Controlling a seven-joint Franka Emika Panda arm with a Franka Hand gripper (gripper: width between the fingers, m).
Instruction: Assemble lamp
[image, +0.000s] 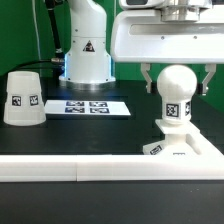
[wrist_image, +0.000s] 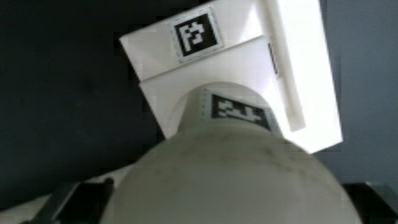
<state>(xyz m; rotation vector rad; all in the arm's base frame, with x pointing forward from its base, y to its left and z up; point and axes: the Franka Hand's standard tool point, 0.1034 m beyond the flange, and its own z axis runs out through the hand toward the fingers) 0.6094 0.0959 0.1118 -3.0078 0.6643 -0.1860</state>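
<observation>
The round-headed bulb (image: 176, 92) stands upright on the flat square base (image: 186, 150) at the exterior view's right. My gripper (image: 176, 84) comes down from above, one finger on each side of the bulb's head and pressed against it. In the wrist view the bulb (wrist_image: 222, 165) fills the whole span between my fingertips (wrist_image: 82, 197), and the base (wrist_image: 164, 70) with its tag lies beneath. My gripper (wrist_image: 228, 202) is shut on the bulb. The cone shade (image: 22, 98) stands alone at the exterior view's left, far from the gripper.
The marker board (image: 90, 106) lies flat between the shade and the base. A long white rail (image: 100, 170) runs along the front edge. The arm's white pedestal (image: 88, 55) rises at the back, before a green backdrop.
</observation>
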